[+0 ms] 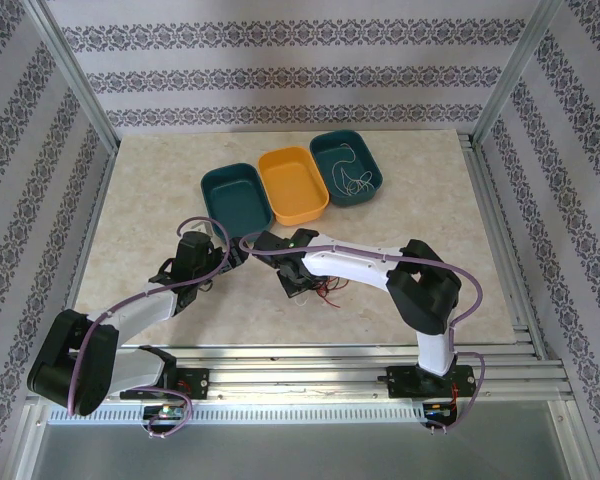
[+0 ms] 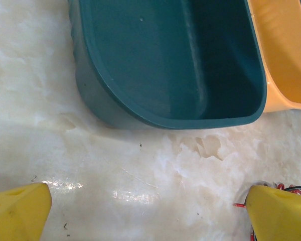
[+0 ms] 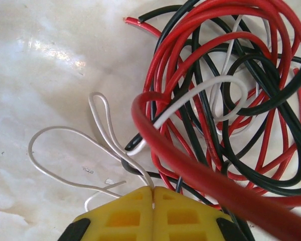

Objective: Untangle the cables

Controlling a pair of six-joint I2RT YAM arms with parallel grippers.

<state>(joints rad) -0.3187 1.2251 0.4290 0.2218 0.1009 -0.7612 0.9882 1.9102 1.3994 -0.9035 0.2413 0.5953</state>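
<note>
Cables (image 3: pixel 210 81) at right claw (image 3: pixel 153 193), three trays (image 1: pixel 292 185) beyond (white wire (image 1: pixel 352 180) in rightmost)

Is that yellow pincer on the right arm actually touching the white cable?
Touching. The right wrist view shows the right pincer closed, with the white cable running straight into the seam between its tips.

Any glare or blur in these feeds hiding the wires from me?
Right wrist: a red cable close to the lens blurs into a thick band across the tangle; the white cable at the right gripper is sharp; mild glare on the table upper left. Left wrist: glare streaks on the table, yellow fingers soft. Top external: even light, tangle small.
</note>
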